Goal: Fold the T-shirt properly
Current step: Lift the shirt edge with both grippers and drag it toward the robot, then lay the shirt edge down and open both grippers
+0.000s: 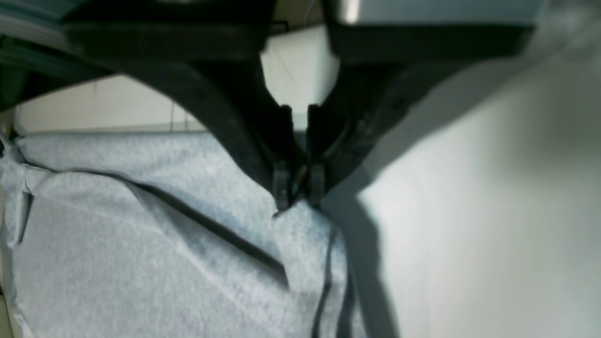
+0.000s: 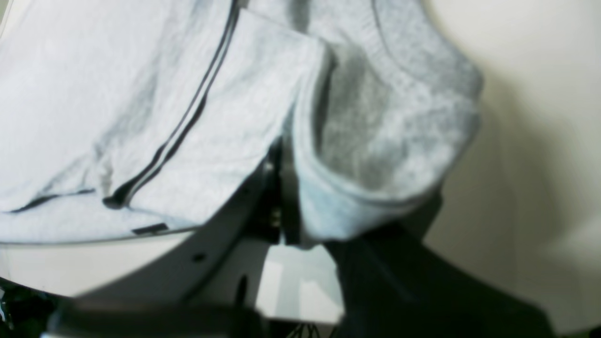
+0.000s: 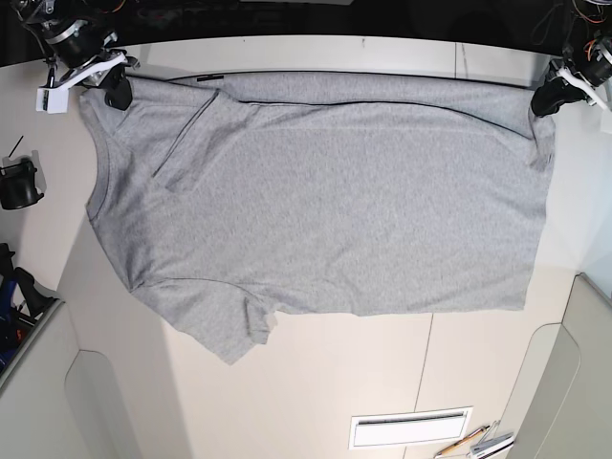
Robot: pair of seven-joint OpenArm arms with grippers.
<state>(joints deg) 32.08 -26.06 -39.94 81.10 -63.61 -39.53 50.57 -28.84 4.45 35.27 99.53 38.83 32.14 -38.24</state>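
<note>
Cream tabletop [image 3: 316,382], pale and panelled, with dark surround along the 12 o'clock edge.

Item: T-shirt [image 3: 325,201], heather grey, plain side up, its 12 o'clock edge held up off the tabletop between the claws, the rest trailing toward 6 o'clock. Collar toward 9 o'clock, hem toward 3 o'clock. One sleeve lies free at about 7 o'clock; the other is turned in over the body near 11 o'clock. The long edge at 12 o'clock is already doubled over in a narrow band.

Left claw [image 1: 298,199]: at 2 o'clock in the base view, clenched on the hem corner, cloth pinched between the tips.

Right claw [image 2: 281,188]: at 10 o'clock in the base view, closed on the shoulder beside the collar, fabric bunched over one finger.

Risks, as judged:
- Either pinch is on a thin corner; a fast or uneven pull could slip it out, dropping that end.
- Arms moving out of step would skew the fold line.
- The free sleeve could drag and crumple beneath the body.
- Slack between the claws could sag and crease.
</note>
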